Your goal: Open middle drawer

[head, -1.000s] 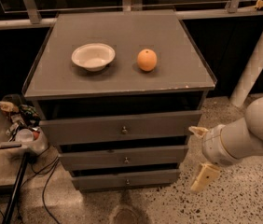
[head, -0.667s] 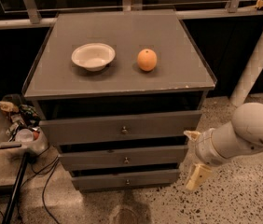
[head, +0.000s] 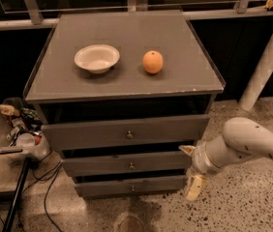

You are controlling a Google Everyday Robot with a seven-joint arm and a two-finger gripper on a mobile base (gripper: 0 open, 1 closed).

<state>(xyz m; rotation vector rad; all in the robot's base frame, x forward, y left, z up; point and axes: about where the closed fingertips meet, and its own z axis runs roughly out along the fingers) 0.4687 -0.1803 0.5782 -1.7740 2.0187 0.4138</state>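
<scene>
The grey cabinet (head: 127, 76) has three drawers stacked. The middle drawer (head: 98, 164) is the mid-height front, with a small round metal knob (head: 131, 166) at its centre; none of its inside shows. My gripper (head: 190, 169) is at the right end of that front, at the cabinet's lower right corner. Its two pale fingers (head: 195, 187) are spread apart, one above the other, and hold nothing. It is well to the right of the knob. The white arm (head: 252, 141) reaches in from the right.
A white bowl (head: 97, 58) and an orange (head: 153, 62) sit on the cabinet top. The tall top drawer (head: 88, 133) and thin bottom drawer (head: 102, 186) have their own knobs. A clear bin of clutter (head: 20, 129), cables and a black pole (head: 15, 197) are at the left. A white post (head: 267, 66) stands at the right.
My gripper and arm have moved left, from beside the cabinet to its lower right corner. The drawers, bowl and orange have not moved.
</scene>
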